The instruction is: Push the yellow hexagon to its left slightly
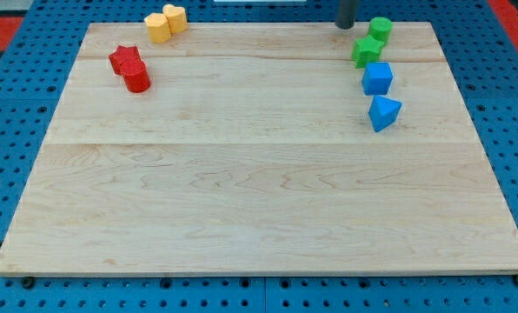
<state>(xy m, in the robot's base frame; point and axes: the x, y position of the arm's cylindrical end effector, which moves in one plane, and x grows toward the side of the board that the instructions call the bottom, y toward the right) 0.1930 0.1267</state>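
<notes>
The near half of the wooden board lies bare pale planks, set on a blue pegboard surface that shows around its edges. Farther back on the view's right, a blue block with a pointed, wedge-like shape sits close below a blue cube, the two near each other but not quite touching. Above them a green star-shaped block sits just under a green round-topped block, the pair touching or nearly so at the board's far right edge. On the view's left, at about the same depth, a red star-like block presses against a red cylinder just below and to its right. Farthest back on that side, at the board's top edge, the yellow hexagon rests against a second yellow block, whose shape I cannot make out surely, lying just to its upper right. The arm carries no claw, only the dark rod coming down from the view's top; my tip stands at the far edge just left of the green pair, well apart from the yellow hexagon across the board.
</notes>
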